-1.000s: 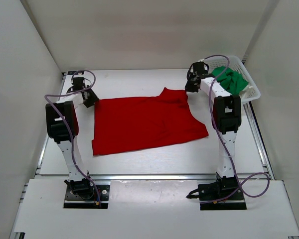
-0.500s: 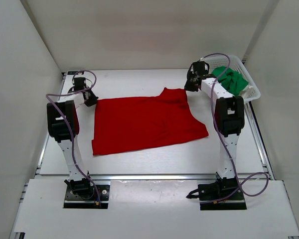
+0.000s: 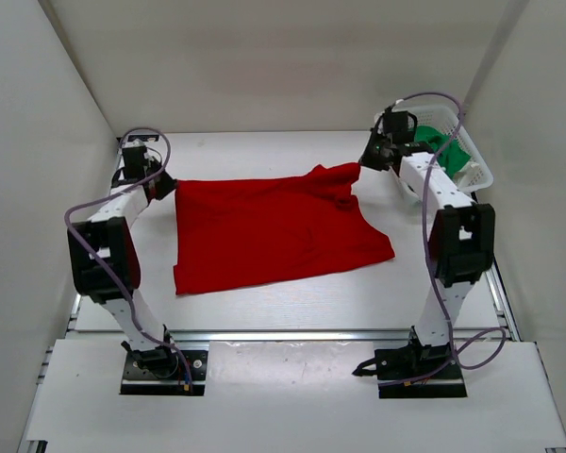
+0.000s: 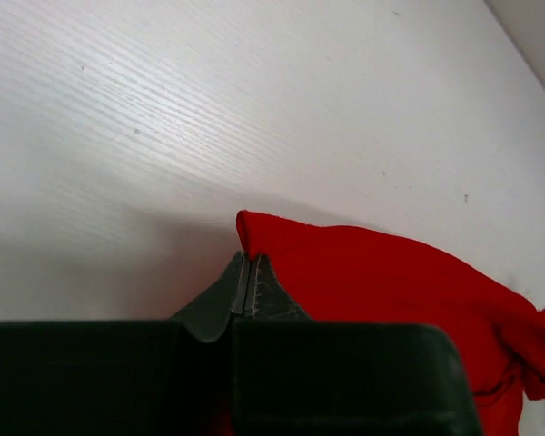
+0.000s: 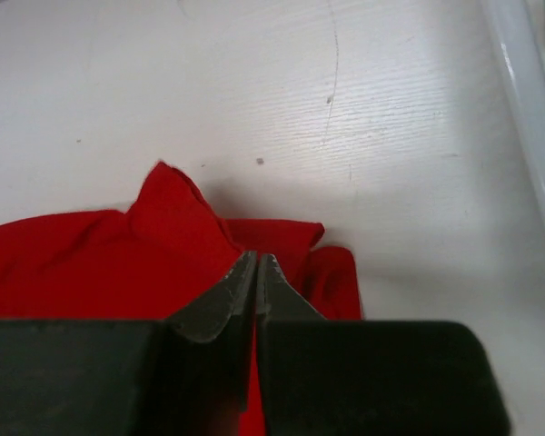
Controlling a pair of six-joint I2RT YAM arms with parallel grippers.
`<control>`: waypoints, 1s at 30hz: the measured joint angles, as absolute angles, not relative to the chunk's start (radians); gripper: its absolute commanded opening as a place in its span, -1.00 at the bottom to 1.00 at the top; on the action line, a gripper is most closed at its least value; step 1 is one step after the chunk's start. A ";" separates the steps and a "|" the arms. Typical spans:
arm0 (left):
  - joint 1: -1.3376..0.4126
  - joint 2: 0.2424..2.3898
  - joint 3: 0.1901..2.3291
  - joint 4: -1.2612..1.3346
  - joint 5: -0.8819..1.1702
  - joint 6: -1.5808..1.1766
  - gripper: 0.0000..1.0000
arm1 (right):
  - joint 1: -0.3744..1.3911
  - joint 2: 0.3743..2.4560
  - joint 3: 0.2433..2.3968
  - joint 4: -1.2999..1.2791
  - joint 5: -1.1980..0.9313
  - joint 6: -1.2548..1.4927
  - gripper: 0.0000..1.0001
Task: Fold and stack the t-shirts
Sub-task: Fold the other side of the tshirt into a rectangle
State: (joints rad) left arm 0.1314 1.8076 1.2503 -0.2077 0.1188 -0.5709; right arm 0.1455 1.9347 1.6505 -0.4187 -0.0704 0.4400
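left gripper (image 3: 162, 186) and right gripper (image 3: 366, 161) each pinch a far corner of the bright red cloth t-shirt (image 3: 274, 231).

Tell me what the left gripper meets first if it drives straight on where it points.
The red t-shirt: its corner sits bunched right at the tip of the shut left gripper. Past that, probably the bare white table, though depth is unclear.

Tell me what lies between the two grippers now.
The red t-shirt: its far edge runs from the left gripper to the right gripper, both shut on it. The top external view shows this.
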 measured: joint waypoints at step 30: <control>0.233 1.211 0.580 -0.177 0.187 -0.614 -0.73 | 0.054 1.192 0.687 -0.242 -0.127 0.472 -0.99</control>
